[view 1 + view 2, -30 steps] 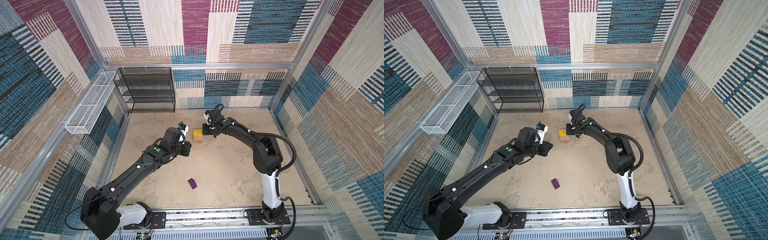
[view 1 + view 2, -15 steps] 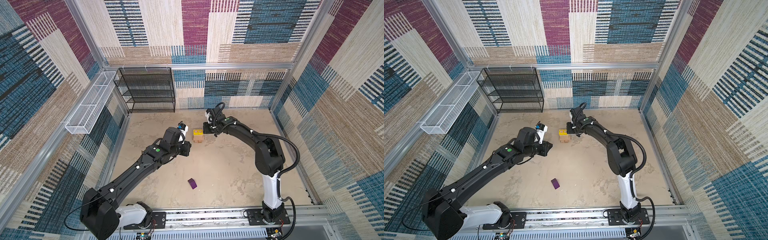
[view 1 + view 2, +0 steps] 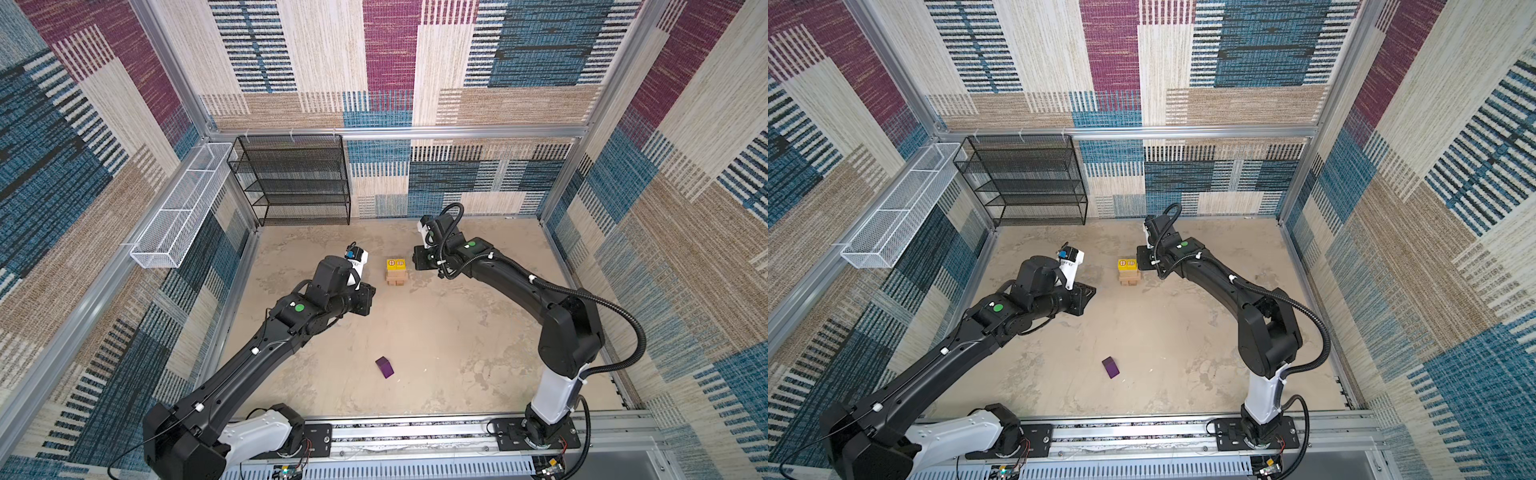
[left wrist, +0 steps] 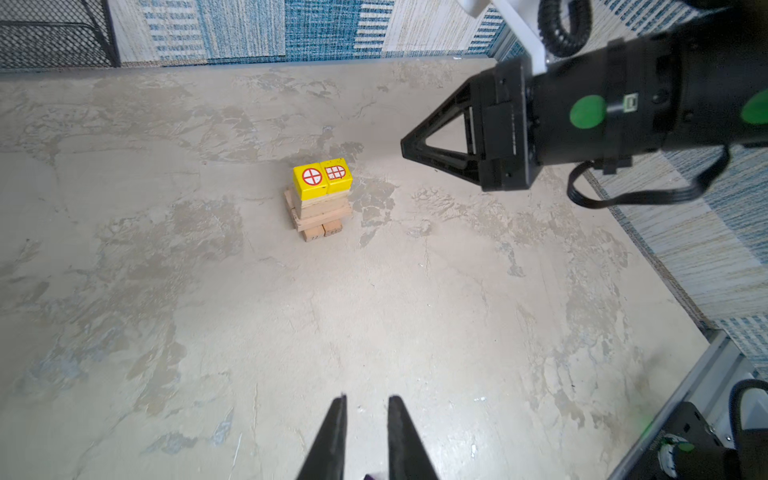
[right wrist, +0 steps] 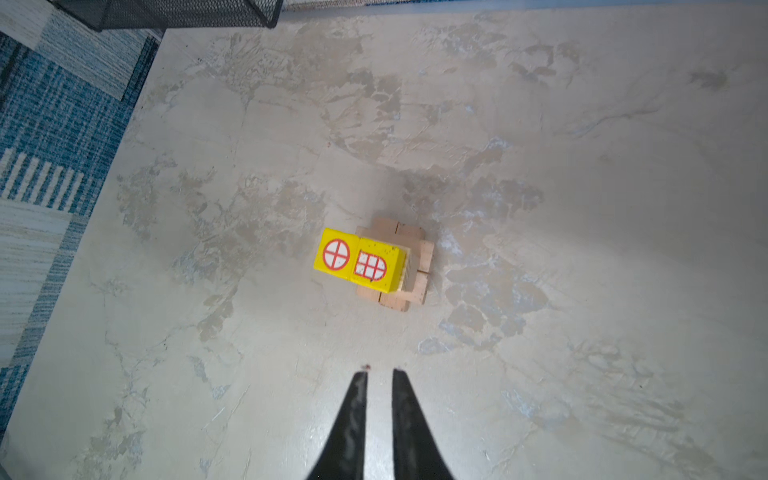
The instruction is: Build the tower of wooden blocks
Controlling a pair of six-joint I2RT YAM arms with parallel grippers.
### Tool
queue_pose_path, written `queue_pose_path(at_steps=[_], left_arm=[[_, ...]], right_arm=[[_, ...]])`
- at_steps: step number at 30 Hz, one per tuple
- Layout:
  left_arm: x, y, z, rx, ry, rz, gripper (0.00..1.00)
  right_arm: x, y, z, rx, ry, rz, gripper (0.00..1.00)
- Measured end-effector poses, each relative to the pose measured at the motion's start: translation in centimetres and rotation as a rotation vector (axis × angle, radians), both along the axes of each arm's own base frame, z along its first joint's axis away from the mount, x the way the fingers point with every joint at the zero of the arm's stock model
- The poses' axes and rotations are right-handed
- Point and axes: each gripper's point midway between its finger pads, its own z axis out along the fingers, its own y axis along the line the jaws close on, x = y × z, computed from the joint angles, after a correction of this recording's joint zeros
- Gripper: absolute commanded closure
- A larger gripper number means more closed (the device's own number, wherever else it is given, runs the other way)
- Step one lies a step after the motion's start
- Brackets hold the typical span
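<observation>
The wood block tower (image 3: 396, 277) stands mid-floor: tan bricks in crossed layers with two yellow cubes (image 3: 396, 264) side by side on top, also clear in the right wrist view (image 5: 359, 259) and left wrist view (image 4: 322, 178). A purple block (image 3: 385, 367) lies alone on the floor nearer the front, as both top views (image 3: 1111, 367) show. My left gripper (image 4: 368, 399) hovers left of the tower, jaws a little apart and empty. My right gripper (image 5: 379, 372) hangs just right of the tower, jaws narrowly apart and empty; in the left wrist view its tip (image 4: 405, 145) points at the cubes.
A black wire shelf (image 3: 299, 183) stands against the back wall and a white wire basket (image 3: 178, 208) hangs on the left wall. Metal frame rails (image 3: 415, 432) border the floor at the front. Patterned walls close in the left, back and right sides.
The right arm's elbow has swung right and toward the front while its gripper stays beside the tower. The left arm has barely moved. The blocks are unchanged.
</observation>
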Motion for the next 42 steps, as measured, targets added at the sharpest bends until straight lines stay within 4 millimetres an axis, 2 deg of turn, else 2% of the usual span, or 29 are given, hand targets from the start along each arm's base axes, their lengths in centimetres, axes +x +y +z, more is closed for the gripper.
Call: queue_pose_path(at_steps=[4, 10, 14, 21, 24, 25, 26, 29, 32, 42], left_arm=[[-1.6, 1.0, 0.2, 0.022, 0.001, -0.016, 0.73], [-3.9, 2.5, -0.1, 0.085, 0.016, -0.057, 0.63], [-5.4, 3.4, 0.2, 0.11, 0.0, -0.091, 0.56], [-7.1, 4.1, 0.1, 0.148, -0.019, -0.158, 0.47], [-7.8, 4.2, -0.4, 0.171, -0.002, -0.193, 0.42], [-7.9, 4.2, -0.7, 0.185, 0.008, -0.203, 0.4], [-8.0, 4.3, -1.1, 0.2, 0.022, -0.212, 0.38], [-8.3, 4.5, -1.6, 0.23, 0.054, -0.228, 0.31], [-8.5, 4.5, -1.5, 0.238, 0.061, -0.236, 0.27], [-8.7, 5.3, -1.7, 0.273, 0.139, -0.188, 0.27]], right_arm=[[-2.9, 1.0, -0.1, -0.014, 0.015, 0.048, 0.66], [-7.4, 1.9, -0.1, -0.019, 0.027, 0.096, 0.66], [-10.1, 1.9, -0.5, -0.027, 0.037, 0.107, 0.5], [-15.1, 2.7, -1.3, -0.04, 0.06, 0.166, 0.34], [-16.5, 2.8, -1.8, -0.047, 0.067, 0.185, 0.23], [-17.0, 2.9, -2.0, -0.051, 0.072, 0.195, 0.01], [-17.4, 3.1, -2.3, -0.051, 0.081, 0.196, 0.0], [-18.5, 3.7, -2.9, -0.062, 0.094, 0.225, 0.0], [-19.5, 4.4, -3.6, -0.073, 0.106, 0.254, 0.1], [-22.4, 6.5, -6.3, -0.133, 0.13, 0.324, 0.32]])
